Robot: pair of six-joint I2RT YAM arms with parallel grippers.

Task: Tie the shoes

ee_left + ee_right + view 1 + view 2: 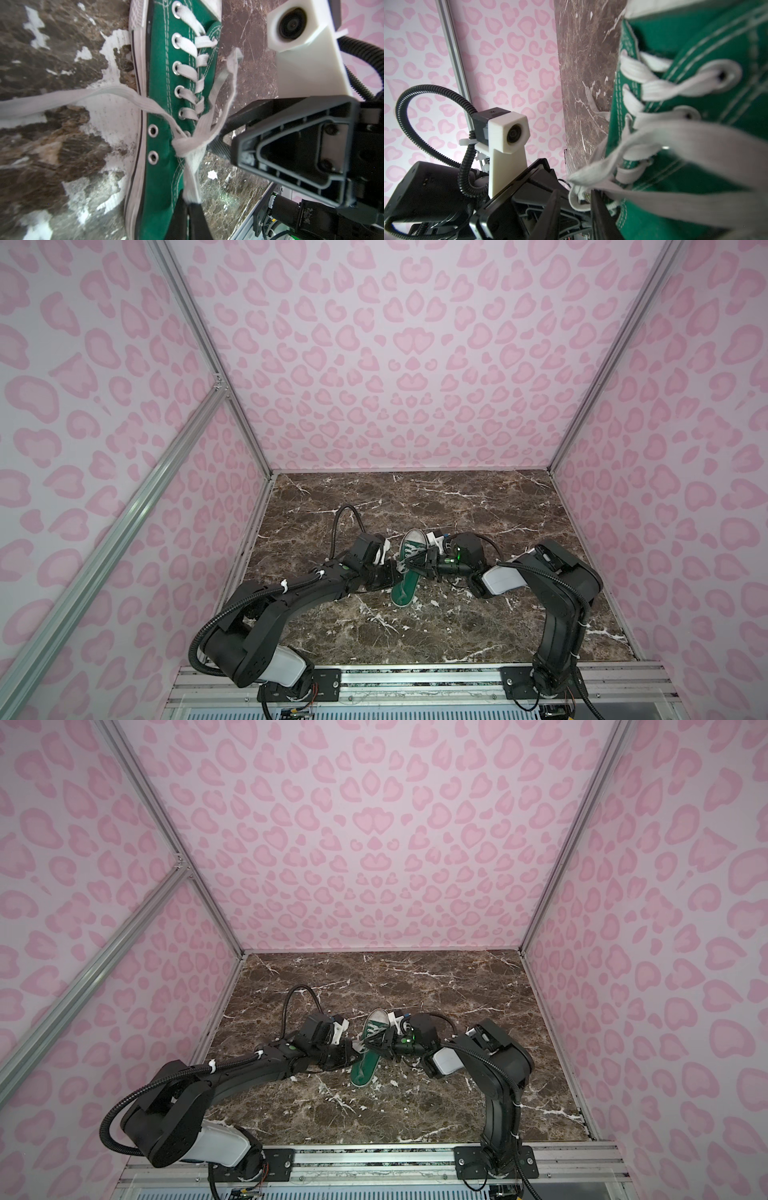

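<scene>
green canvas shoe [160,116], woven cloth laces [187,44], glossy marble table [457,506].

**Green sneaker lying on a marble tabletop**

We see one green canvas low-top sneaker [409,572] near the middle of the table, toe pointing toward the far wall in both top views [368,1052]. It has a white rubber toe cap, a white sole edge with a thin dark stripe, white stitching and metal eyelets. Its flat white laces [188,68] criss-cross up the front (the two lowest side eyelets are empty) and cross in a loose knot [187,145], one end trailing across the marble.
</scene>
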